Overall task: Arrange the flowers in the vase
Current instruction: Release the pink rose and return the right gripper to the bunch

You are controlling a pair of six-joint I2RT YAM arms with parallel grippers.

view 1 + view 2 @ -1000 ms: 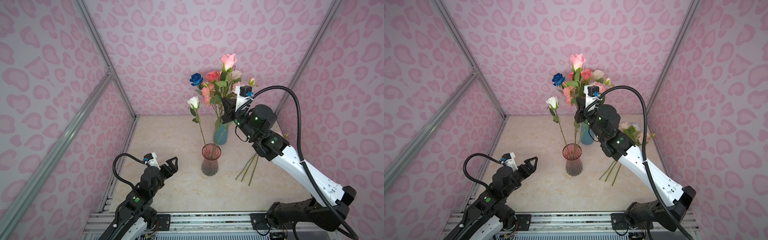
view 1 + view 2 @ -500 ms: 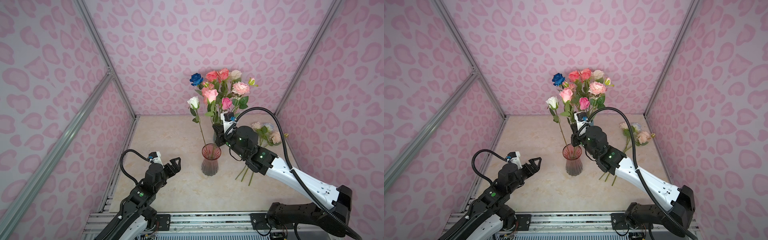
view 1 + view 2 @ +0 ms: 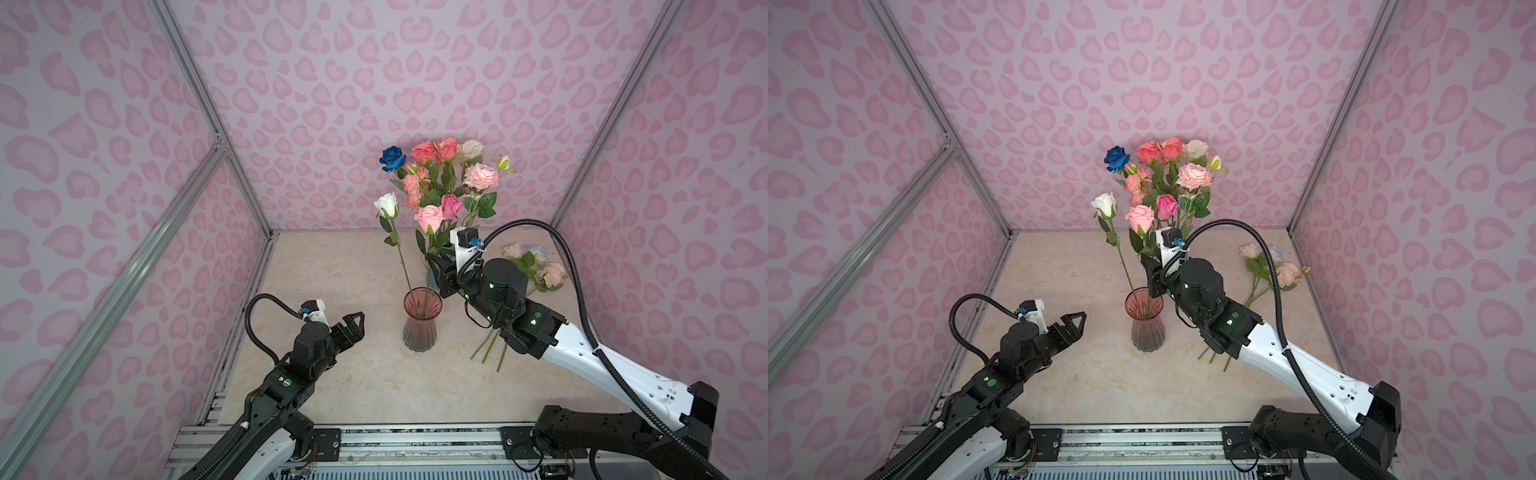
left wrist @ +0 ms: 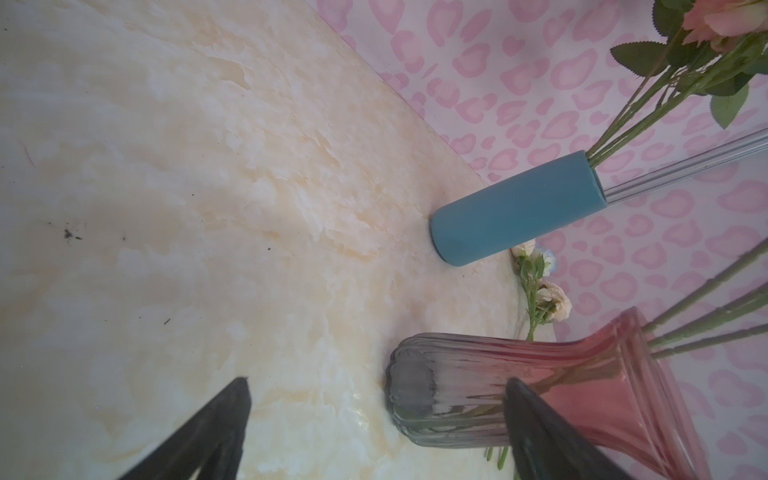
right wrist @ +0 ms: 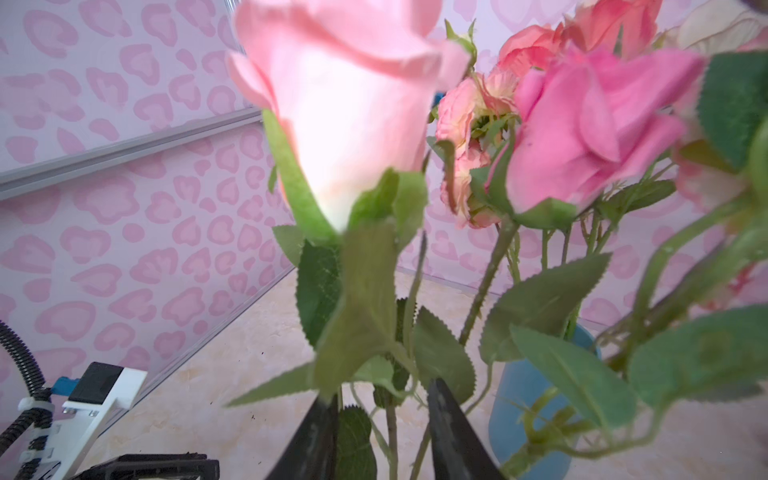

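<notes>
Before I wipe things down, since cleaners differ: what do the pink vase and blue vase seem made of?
Pink vase: apparently glass, as it is glossy, ribbed and see-through with a tinted wall. Blue vase: opaque, smooth and matte; ceramic or plastic, cannot tell which.

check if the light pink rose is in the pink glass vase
In. The light pink rose stands upright, its stem entering the ribbed pink glass vase.

Soft, even light fills both top views, tinted rosy by the pink walls (image 3: 374,62), and the lower corners dim a little. The glass vase (image 3: 420,328) casts only a faint shadow on the tabletop (image 3: 332,386). In the right wrist view the nearest pale pink rose (image 5: 345,104) is blown out and blurred, as are the leaves close to the lens. In the left wrist view the tabletop's far edge curves with lens distortion, and a pale sheen lies by the vase base.
</notes>
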